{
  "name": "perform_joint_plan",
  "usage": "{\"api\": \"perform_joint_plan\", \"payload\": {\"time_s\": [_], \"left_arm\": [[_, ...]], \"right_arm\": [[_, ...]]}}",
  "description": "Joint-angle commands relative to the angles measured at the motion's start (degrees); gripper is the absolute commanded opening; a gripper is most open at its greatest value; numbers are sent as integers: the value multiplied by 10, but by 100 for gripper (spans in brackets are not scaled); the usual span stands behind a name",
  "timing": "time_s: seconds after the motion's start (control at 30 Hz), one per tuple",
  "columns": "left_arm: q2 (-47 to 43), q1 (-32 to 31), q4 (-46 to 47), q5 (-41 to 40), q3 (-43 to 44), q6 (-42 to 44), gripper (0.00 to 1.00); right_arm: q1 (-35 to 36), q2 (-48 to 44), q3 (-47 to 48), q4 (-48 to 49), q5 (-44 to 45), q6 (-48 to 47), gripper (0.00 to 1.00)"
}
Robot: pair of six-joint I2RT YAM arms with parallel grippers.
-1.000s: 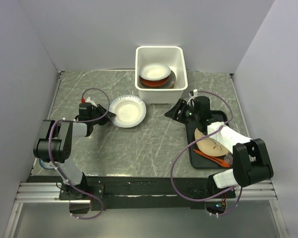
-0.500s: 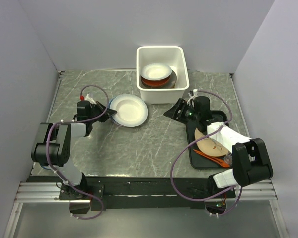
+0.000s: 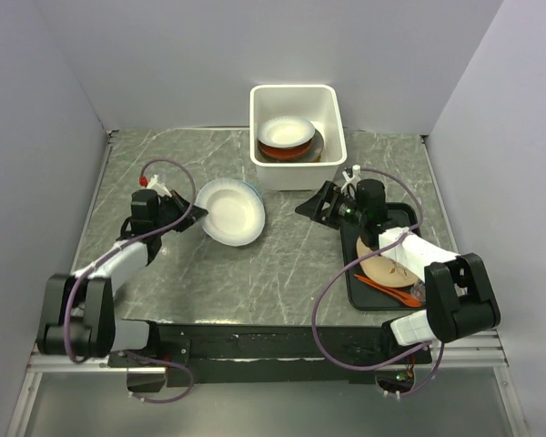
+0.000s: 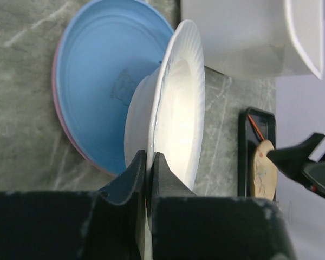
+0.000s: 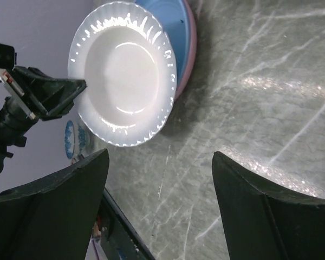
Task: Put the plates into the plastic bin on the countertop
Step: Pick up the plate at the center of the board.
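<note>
Closest to me on the right, the black rectangular tray (image 3: 348, 273) lies on the grey marble-look countertop (image 3: 255, 273); it is not part of the job.

On the left side, my left gripper (image 4: 149, 162) is clenched on the near rim of a round white plate with a fluted edge (image 4: 179, 108), jaws pinching the thin lip from both faces. That plate is raised at an angle off a pale blue round plate (image 4: 103, 70), which lies on a pink one (image 5: 190, 38). Whether its far edge touches the blue plate, I cannot tell.

I judge the white plate light, thin-walled and fairly stiff, with a smooth face that could slide in a rim pinch. With the grip at one edge, the free side may sag or swing, so I would carry it slowly. For the blue plate, the exposed rim is the place to take hold.

My right gripper (image 5: 160, 156) hangs with jaws spread, holding nothing, facing the stack.

Farthest off, the deep white plastic bin (image 3: 292, 89) holds a cream plate (image 3: 285, 132) on a red-brown one (image 3: 282, 151).
</note>
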Motion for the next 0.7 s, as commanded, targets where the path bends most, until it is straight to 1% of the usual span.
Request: {"api": "perform_joint_plan", "payload": {"time_s": [0.0, 0.17, 0.33, 0.47, 0.57, 0.67], "left_arm": [[-97, -4, 43, 65, 4, 5, 1], [-129, -4, 51, 97, 0, 2, 1], [-122, -5, 89, 143, -5, -18, 1], [-107, -15, 102, 160, 0, -19, 1], [-103, -27, 115, 163, 3, -26, 1], [-90, -39, 123, 169, 9, -29, 1]], "right_arm": [[23, 7, 8, 59, -27, 12, 84], [51, 43, 19, 88, -41, 28, 84], [62, 64, 4, 139, -53, 57, 84], [67, 63, -15, 169, -46, 75, 85], [80, 78, -4, 165, -39, 76, 85], [87, 89, -9, 182, -31, 88, 84]]}}
